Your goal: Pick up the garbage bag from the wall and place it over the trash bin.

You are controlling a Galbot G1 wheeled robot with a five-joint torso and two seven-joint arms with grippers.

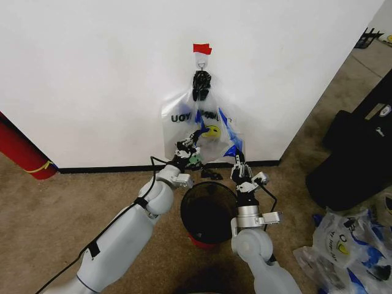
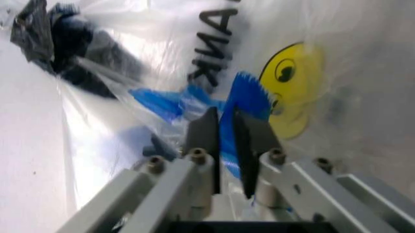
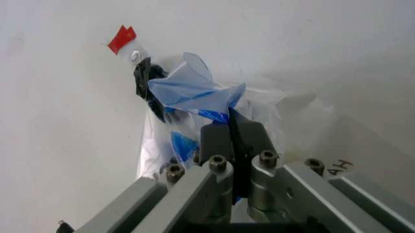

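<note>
White wall (image 1: 92,73) behind garbage bag (image 1: 229,138)

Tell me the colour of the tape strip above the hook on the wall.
Red. The tape strip shows best in the right wrist view, just above the hook.

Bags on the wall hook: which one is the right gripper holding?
The garbage bag with blue patches; only the right gripper pinches its blue plastic. The smiley is on this same bag.
</note>
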